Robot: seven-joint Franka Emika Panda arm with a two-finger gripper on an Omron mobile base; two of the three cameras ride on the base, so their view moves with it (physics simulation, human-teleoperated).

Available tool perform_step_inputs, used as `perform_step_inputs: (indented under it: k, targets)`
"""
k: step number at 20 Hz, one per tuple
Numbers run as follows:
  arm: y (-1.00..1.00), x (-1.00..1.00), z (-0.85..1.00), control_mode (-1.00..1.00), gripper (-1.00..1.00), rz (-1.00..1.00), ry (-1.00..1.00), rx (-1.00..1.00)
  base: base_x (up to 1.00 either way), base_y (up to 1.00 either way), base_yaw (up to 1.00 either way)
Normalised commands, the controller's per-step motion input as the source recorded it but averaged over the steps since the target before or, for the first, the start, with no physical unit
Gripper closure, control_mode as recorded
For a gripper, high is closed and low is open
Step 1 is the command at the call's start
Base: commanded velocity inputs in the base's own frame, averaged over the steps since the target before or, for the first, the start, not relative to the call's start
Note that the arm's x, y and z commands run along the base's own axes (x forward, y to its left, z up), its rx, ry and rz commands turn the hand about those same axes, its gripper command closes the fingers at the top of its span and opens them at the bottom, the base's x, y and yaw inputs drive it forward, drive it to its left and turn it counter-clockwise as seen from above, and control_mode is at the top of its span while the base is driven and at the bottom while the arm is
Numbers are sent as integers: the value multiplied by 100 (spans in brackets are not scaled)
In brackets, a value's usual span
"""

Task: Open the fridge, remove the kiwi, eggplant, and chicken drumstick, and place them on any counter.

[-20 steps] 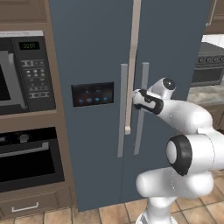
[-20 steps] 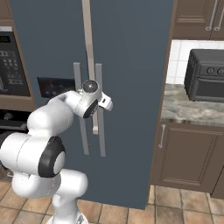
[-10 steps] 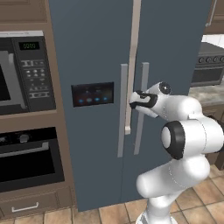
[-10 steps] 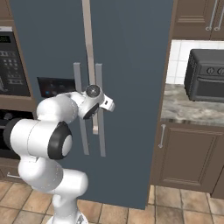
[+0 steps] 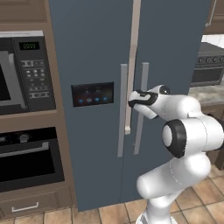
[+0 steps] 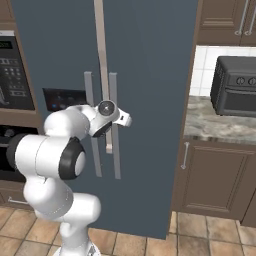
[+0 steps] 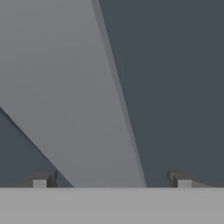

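The slate-blue fridge (image 5: 166,52) (image 6: 150,75) stands with both doors shut and a pale strip running down between them. Its two long grey handles (image 5: 123,109) (image 6: 114,150) hang side by side at the middle. My gripper (image 5: 132,97) (image 6: 119,120) is at handle height, right up against the doors. In the hand view my gripper (image 7: 111,181) is open, its fingertips (image 7: 43,180) wide apart with a grey handle bar (image 7: 74,100) crossing between them. Kiwi, eggplant and chicken drumstick are hidden behind the doors.
A black wall oven and microwave (image 5: 26,78) fill the cabinet left of the fridge. To the right lies the marbled counter (image 6: 215,122) with a dark toaster oven (image 6: 235,85) over brown cabinets (image 6: 215,175).
My hand has crept a little left, closer to the fridge handles, and the elbow has risen. The fridge doors have not moved.
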Motion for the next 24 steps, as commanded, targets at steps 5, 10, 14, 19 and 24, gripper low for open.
perform_step_inputs:
  k: [5,10,14,19,24]
  targets:
    - [-6,66,-33,-100,100,5,0,0,0,0,0]
    - [0,27,-8,-100,100,0,4,0,0,0,0]
    - [0,2,-3,-100,100,0,1,0,0,0,0]
    - [-43,-84,-3,-100,100,-8,0,2,0,0,0]
    - [-67,-100,0,-100,100,-14,5,3,0,0,0]
